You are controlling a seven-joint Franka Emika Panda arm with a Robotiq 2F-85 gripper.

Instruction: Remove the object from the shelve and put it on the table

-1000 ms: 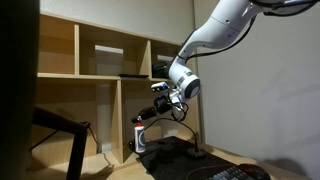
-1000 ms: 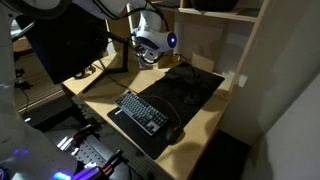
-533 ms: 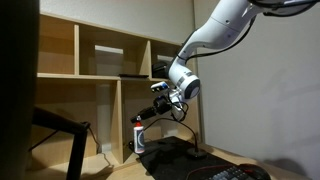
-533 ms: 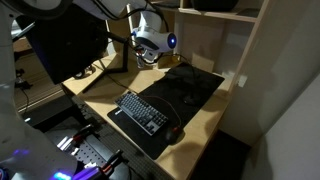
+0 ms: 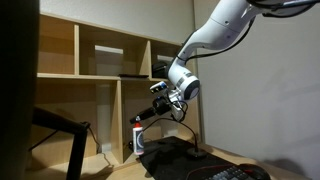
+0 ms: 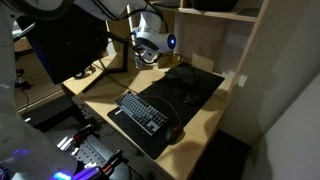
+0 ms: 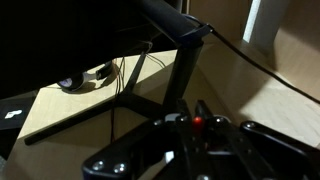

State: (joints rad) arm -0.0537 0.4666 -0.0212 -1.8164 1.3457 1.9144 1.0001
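Claw angled down-left into lower compartment of shelf, tips right at red cap of white bottle. Bottle upright, low in that compartment, near dark mat on counter. Clamped on cap.

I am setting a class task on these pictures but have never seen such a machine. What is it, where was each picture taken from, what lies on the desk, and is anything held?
It is a white robot arm with a gripping hand at its tip, steered remotely by a person. Two pictures come from cameras outside the robot; the third, very dark, from a camera on its wrist. The hand hangs before a wooden shelf above a desk. On the desk lie a black mat, a keyboard and a mouse; a red-topped container hangs from the hand. The hand holds the container by its red top.
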